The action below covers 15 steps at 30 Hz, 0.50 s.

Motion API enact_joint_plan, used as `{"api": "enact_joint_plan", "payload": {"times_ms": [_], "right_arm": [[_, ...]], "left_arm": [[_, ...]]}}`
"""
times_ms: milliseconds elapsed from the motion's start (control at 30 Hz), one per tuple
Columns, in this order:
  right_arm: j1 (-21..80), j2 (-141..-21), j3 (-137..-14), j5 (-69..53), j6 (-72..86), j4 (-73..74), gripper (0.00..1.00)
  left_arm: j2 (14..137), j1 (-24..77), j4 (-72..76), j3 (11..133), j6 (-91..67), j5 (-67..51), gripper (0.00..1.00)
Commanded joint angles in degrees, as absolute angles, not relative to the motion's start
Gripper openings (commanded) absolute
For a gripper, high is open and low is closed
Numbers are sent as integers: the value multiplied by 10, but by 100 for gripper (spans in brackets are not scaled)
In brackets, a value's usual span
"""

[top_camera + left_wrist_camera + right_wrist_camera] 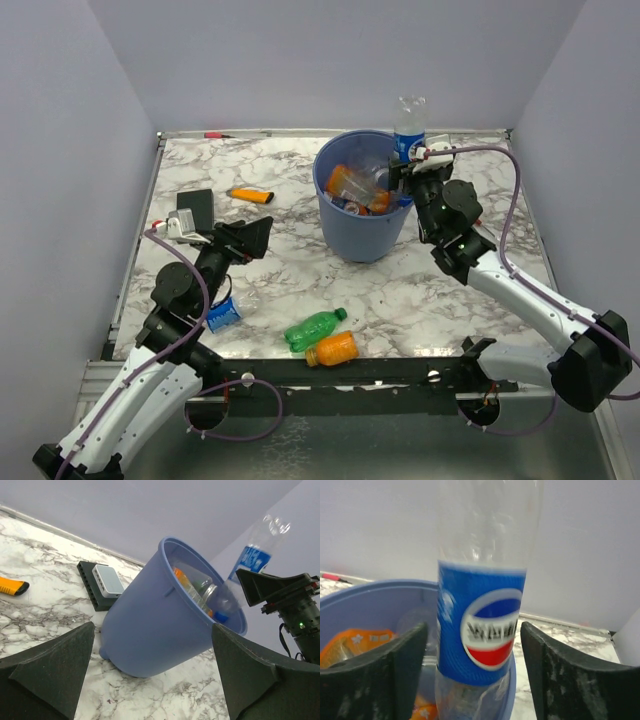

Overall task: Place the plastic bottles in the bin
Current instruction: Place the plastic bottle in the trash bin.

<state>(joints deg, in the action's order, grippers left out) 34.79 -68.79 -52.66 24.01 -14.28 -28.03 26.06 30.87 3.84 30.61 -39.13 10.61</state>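
Desk: white-and-grey marbled desk (290,280), pale lilac walls.
Right tool (472,645): released, jaws standing off the upside-down clear blue-labelled plastic bottle (408,125) above the round blue plastic bin (365,235), probably to drop it in.
Left tool (255,237): wide apart, empty.
Left wrist: bottle neck sat below the rim.
Top only: green plastic bottle (314,329) and orange plastic bottle (333,349) lay outside the bin.

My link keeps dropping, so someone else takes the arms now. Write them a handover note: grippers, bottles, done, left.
Left gripper: open and empty, hanging over the table left of the bin.
Right gripper: at the bin's right rim, jaws open around an upside-down clear bottle whose neck end is inside the bin; it looks about to drop.
Done: other bottles lie in the bin.
Left: green bottle and orange bottle near the front edge, blue-labelled bottle beside the left arm.
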Motion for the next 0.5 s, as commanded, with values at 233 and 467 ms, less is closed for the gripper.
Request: {"api": "enact_joint_plan", "payload": {"times_ms": [233,467], "right_arm": [[347,-643,-555,233,-99,-214,86],[345,-650,-616,288,-79,-165,85]], "left_arm": [[255,308,26,295,-400,117,99],[240,308,-56,303,-403,177,99]]}}
